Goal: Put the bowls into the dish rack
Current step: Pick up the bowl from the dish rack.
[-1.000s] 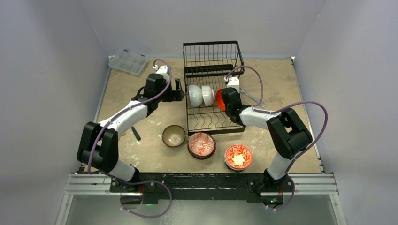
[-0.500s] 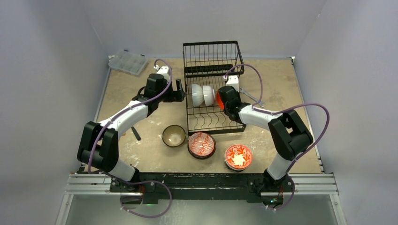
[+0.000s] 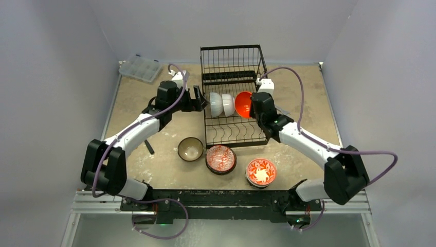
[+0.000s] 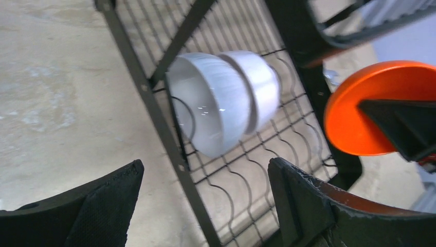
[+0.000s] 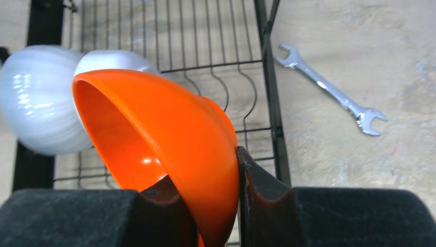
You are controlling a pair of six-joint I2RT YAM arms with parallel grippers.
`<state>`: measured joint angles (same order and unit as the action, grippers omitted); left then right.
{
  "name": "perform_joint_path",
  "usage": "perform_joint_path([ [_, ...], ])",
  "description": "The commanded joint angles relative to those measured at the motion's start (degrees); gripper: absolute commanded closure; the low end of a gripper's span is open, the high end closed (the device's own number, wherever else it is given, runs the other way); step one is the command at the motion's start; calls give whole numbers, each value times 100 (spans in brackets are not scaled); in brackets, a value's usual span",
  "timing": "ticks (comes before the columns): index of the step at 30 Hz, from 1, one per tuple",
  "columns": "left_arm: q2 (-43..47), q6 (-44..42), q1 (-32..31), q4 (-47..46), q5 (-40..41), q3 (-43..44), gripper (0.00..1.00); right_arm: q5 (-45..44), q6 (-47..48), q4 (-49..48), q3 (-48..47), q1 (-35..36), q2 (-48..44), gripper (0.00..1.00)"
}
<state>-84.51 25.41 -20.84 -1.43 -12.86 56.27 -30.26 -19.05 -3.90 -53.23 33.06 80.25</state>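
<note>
The black wire dish rack [image 3: 234,135] stands at the table's middle back. Two white bowls [image 3: 221,104] lean on edge in its slotted base, seen too in the left wrist view as white bowls [image 4: 226,100]. My right gripper [image 5: 226,206] is shut on the rim of an orange bowl [image 5: 169,149], held on edge just right of the white ones, over the rack [image 5: 267,77]; from above the orange bowl [image 3: 243,104] shows there. My left gripper [image 4: 205,206] is open at the rack's left side with nothing between its fingers. A tan bowl [image 3: 190,149] and two red patterned bowls [image 3: 221,159] [image 3: 261,172] lie in front of the rack.
A clear compartment box [image 3: 140,67] sits at the back left corner. A silver wrench [image 5: 331,91] lies on the table right of the rack. A small dark stick [image 3: 149,146] lies near the left arm. The rack's raised basket tier [image 3: 232,60] is at its back.
My right arm has swung outward and carried the orange bowl up beside the white bowls. My left gripper has edged right, closer to the rack's side.
</note>
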Motion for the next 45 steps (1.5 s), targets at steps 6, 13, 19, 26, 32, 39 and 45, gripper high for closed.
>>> perform_joint_path([
  [6,670,1018,-733,-965,-1437,-432,14,1946,-506,47,407,34,-853,100],
  [13,478,1637,-1365,-1479,-1502,-655,22,3172,-558,-220,539,34,-917,100],
  [19,183,1616,-1451,-1233,-1073,-573,30,3620,-814,-264,574,34,-987,100],
  [26,167,1421,-1619,-545,-218,-445,38,3802,-891,-327,639,34,-993,100],
  [32,285,1452,-1623,-590,-149,-512,67,4002,-964,-293,601,34,-969,100],
  [39,214,1685,-1612,-592,-210,-532,100,4108,-1037,-279,676,34,-1154,91],
  [45,364,1903,-1523,-773,-259,-759,100,4191,-1250,-58,714,19,-1396,42],
])
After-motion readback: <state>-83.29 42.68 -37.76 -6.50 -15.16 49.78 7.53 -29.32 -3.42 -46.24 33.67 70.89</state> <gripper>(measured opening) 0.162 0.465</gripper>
